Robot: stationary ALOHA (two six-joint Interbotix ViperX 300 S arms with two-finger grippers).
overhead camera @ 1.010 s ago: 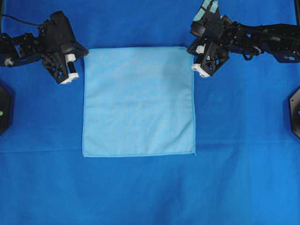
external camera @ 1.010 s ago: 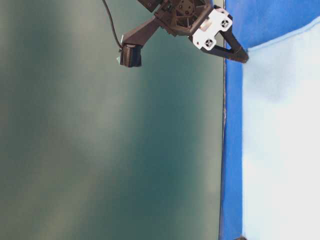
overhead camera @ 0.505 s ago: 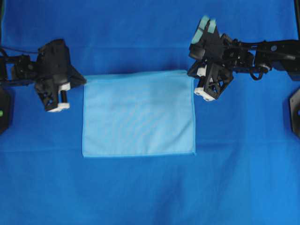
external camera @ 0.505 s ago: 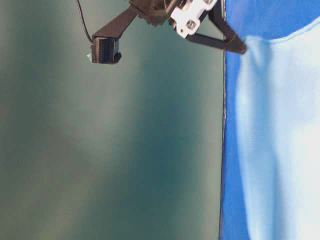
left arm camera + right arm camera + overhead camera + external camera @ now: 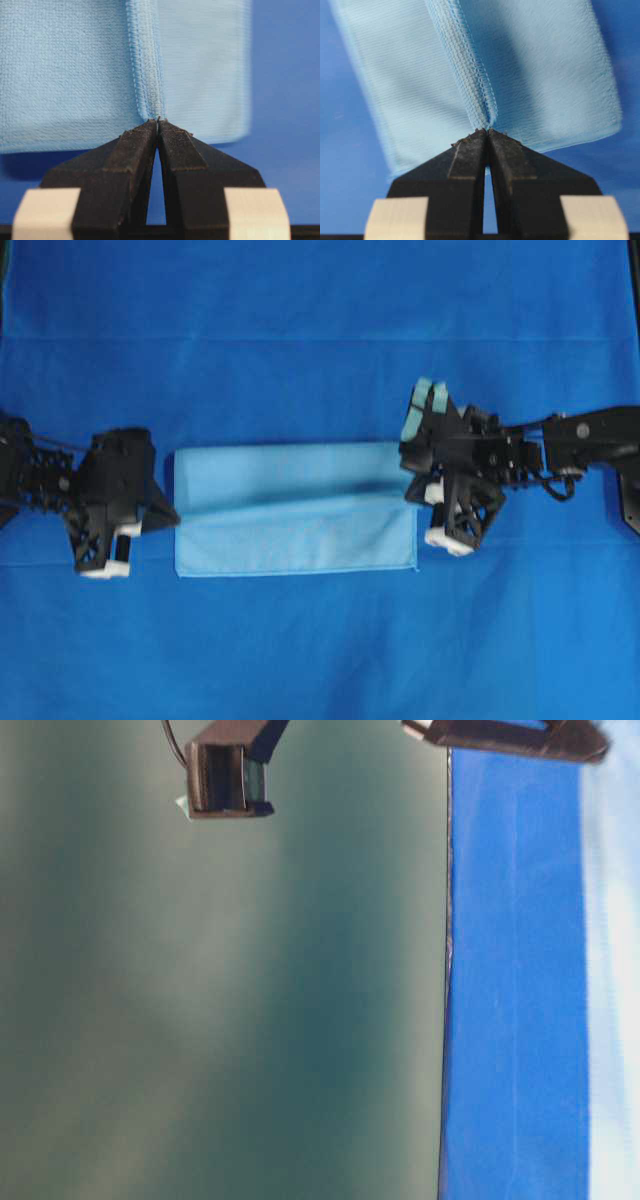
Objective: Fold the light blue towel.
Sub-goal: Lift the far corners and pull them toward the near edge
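You are in the middle of the first fold: the thin light blue towel (image 5: 300,510) lies in the centre of the table covered with deep blue cloth (image 5: 320,330), its far edge lifted and carried over toward the near edge. The left hand (image 5: 158,122) is fully closed and pinches the stitched hem at the left corner; the right hand (image 5: 487,131) is closed in the same way on the right corner. Next, I think you must bring both corners down onto the near edge, evenly, and only then release.
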